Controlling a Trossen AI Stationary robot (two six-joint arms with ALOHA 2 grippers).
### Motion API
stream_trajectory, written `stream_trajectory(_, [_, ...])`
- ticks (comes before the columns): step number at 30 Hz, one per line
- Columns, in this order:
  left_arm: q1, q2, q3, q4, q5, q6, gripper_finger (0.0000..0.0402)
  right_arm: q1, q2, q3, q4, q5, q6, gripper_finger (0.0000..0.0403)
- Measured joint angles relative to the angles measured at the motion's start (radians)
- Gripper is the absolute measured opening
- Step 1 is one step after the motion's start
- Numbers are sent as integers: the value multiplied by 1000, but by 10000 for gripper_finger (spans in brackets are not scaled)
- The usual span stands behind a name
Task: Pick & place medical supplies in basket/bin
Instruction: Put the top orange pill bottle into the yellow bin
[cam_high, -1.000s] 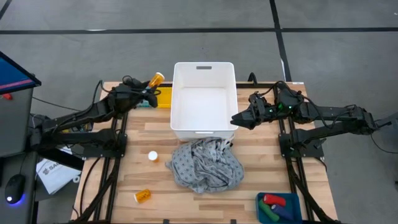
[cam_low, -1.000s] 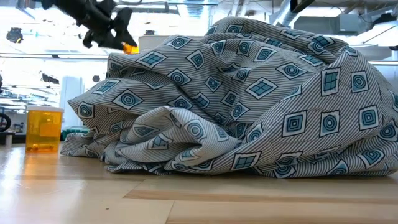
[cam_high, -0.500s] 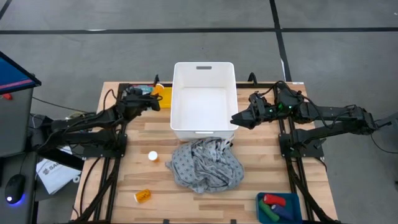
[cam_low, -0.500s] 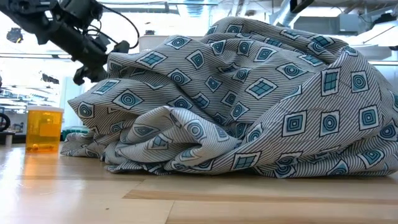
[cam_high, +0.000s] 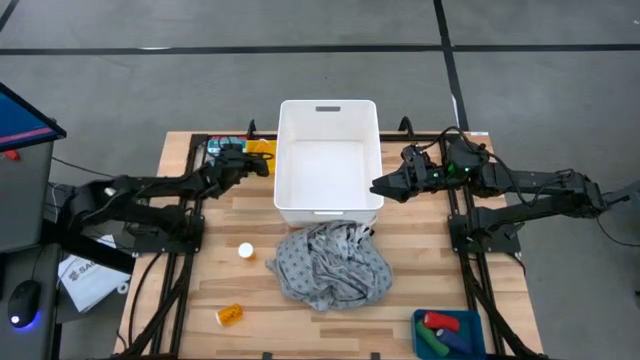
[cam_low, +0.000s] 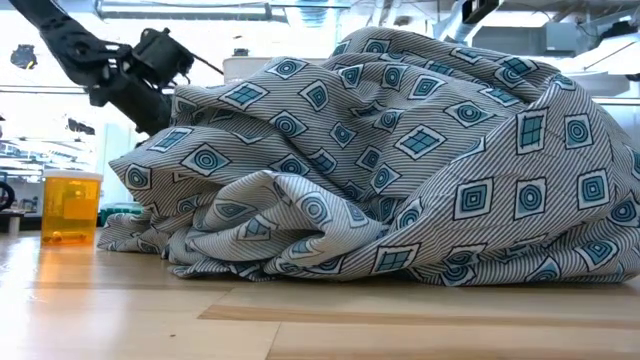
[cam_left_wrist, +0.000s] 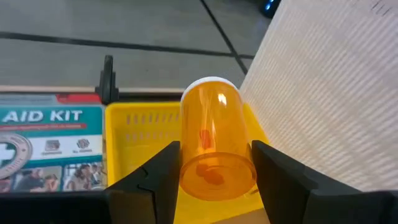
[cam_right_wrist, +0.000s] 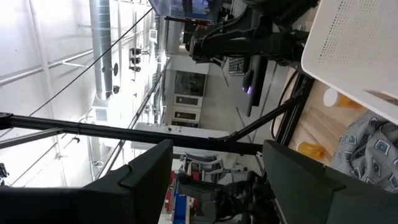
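Observation:
My left gripper is shut on an orange pill bottle with a white cap, over a small yellow basket beside the white bin. My right gripper hangs open at the bin's right wall and touches nothing. The grey patterned cloth lies crumpled on the table in front of the bin. A white cap and a second orange bottle sit near the left front. A red bottle, a green piece and a dark blue cylinder lie in a blue tray at the front right. My left gripper pinches the orange pill bottle's body near its bottom end, one finger on each side. The fingers come from the table's left and lie along the bottle. Its white cap points away from them. Whether the bottle touches the yellow basket's floor I cannot tell.
A flat teal first-aid kit box lies beside the yellow basket on the far left of the table. The cloth fills most of the low view, with the orange bottle standing to its left. Bare wood shows between cloth and table edges.
My left gripper has come down from above the table's far left corner toward the yellow basket beside the bin, carrying the orange bottle with it. The bottle, held high a second ago, is now low over the basket. The right arm has kept still.

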Motion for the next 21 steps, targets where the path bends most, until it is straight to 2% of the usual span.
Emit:
stream_trajectory(9, [40,151,0,66,-5,0,170,-11,0,0,5,7,-14,245])
stream_trajectory(21, [61,187,0,64,-5,0,171,-10,0,0,5,6,-11,245])
